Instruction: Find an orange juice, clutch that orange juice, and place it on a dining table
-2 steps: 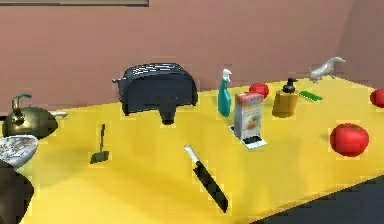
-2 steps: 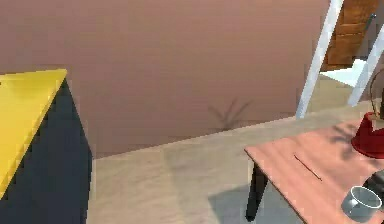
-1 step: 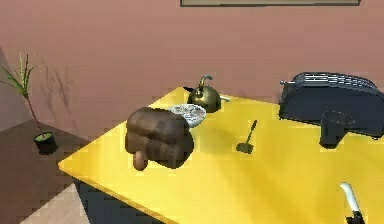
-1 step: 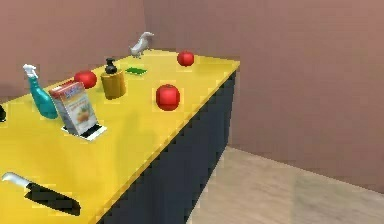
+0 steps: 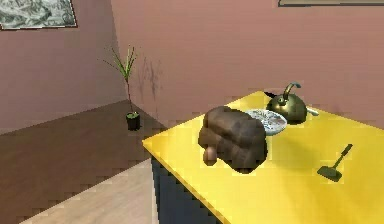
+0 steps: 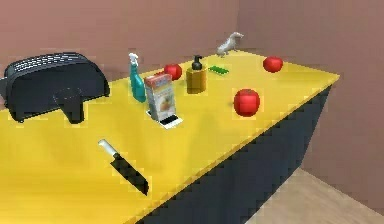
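Arm side view: a yellow surface (image 6: 60,170) carried the items listed below.

1. An orange juice carton (image 6: 160,95) stood upright near the middle of the surface, with its orange and white face toward the camera.
2. A teal spray bottle (image 6: 136,78) stood just beside the carton, on the side toward the view's left.
3. A small red fruit (image 6: 173,72) lay just behind the carton, and an amber pump bottle (image 6: 196,76) stood near it toward the view's right.
4. A larger red fruit (image 6: 246,101) lay well to the right of the carton, and another (image 6: 272,64) lay farther back.
5. A black toaster (image 6: 50,85) stood at the view's left.
6. A black-bladed knife (image 6: 125,167) lay flat, nearer the camera than the carton.

I could not tell the state of the fingers from either view.

Forward view: I noted the same kind of yellow surface (image 5: 300,170) with a brown loaf (image 5: 235,138), a patterned bowl (image 5: 268,122), a brass kettle (image 5: 288,103) and a dark spatula (image 5: 335,165). A potted plant (image 5: 130,90) stood on the floor by the pink wall.
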